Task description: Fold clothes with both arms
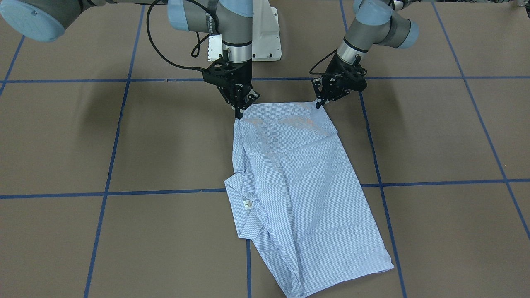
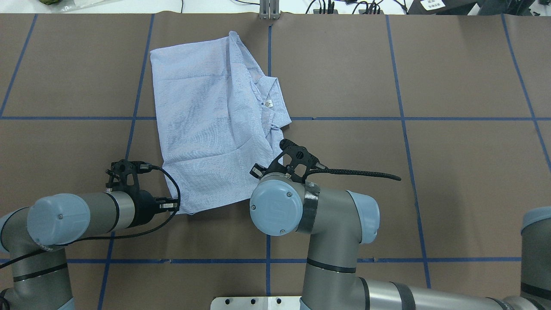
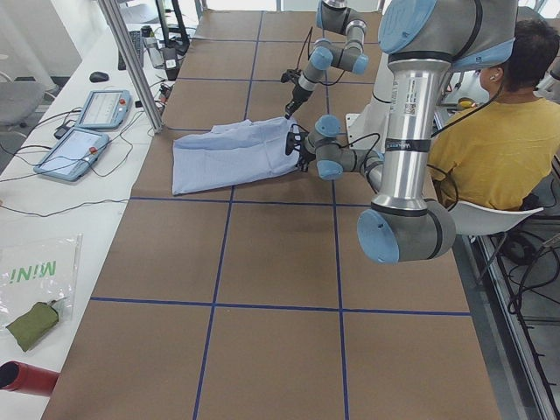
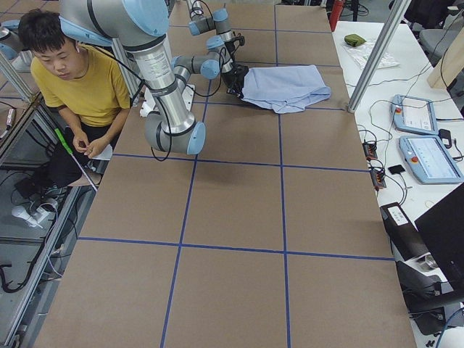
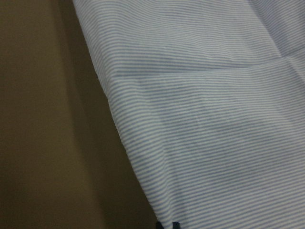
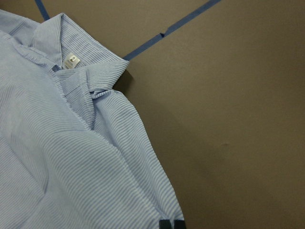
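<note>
Folding station: a finely striped blue-and-white shirt (image 1: 298, 178) lies as a long, rumpled oblong on the matte brown table (image 1: 434, 132). It stretches from just in front of the robot toward the far edge, a little to the robot's left of the middle. The black, skeletal left gripper (image 1: 319, 104) and right gripper (image 1: 240, 112) each pinch a corner of the shirt's near edge, fingertips clamped on the thin cloth (both wrist cameras show the tips pressed together at the fabric's border). Soft creases fan out across the weave from the two held corners. The collar (image 1: 242, 194) flares open along the shirt's right side, with a small white label (image 1: 248, 204) inside. Blue tape lines (image 1: 165, 191) cut the table into squares and pass under the cloth.
</note>
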### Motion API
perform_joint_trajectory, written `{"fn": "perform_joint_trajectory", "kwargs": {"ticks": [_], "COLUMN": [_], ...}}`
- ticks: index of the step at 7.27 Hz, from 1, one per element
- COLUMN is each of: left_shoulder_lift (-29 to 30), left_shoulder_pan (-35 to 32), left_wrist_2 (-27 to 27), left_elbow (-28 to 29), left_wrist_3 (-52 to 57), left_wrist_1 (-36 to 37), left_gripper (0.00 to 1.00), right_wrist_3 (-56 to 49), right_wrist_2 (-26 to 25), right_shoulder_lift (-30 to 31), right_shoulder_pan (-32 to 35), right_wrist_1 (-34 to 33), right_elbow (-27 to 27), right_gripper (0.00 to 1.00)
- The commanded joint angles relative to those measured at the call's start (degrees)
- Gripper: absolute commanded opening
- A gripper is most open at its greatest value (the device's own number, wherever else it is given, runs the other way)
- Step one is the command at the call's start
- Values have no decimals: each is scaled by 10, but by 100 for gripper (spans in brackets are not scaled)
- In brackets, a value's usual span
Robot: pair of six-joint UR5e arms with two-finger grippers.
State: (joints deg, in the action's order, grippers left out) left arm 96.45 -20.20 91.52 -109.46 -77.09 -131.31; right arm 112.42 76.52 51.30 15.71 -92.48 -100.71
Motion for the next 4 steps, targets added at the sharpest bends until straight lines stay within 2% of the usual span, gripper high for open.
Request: {"fn": "perform_joint_trajectory", "kwargs": {"ticks": [1, 2, 4], "left_shoulder_lift": [37, 56, 55], "left_shoulder_pan": [4, 13, 54], "left_wrist_2": [30, 32, 30], "left_elbow": [-46, -61, -108], "left_wrist_3": [-2, -4, -20], "left_wrist_1": [1, 1, 1], "left_gripper": [0, 0, 0], "right_wrist_3": [-1, -2, 5], "right_wrist_2": [1, -7, -61], "right_shoulder_lift": [79, 108, 179], "right_shoulder_pan": [0, -12, -84], "right_wrist_1": [-2, -15, -69], "right_elbow": [-95, -150, -279], "right_gripper": [0, 0, 0]}}
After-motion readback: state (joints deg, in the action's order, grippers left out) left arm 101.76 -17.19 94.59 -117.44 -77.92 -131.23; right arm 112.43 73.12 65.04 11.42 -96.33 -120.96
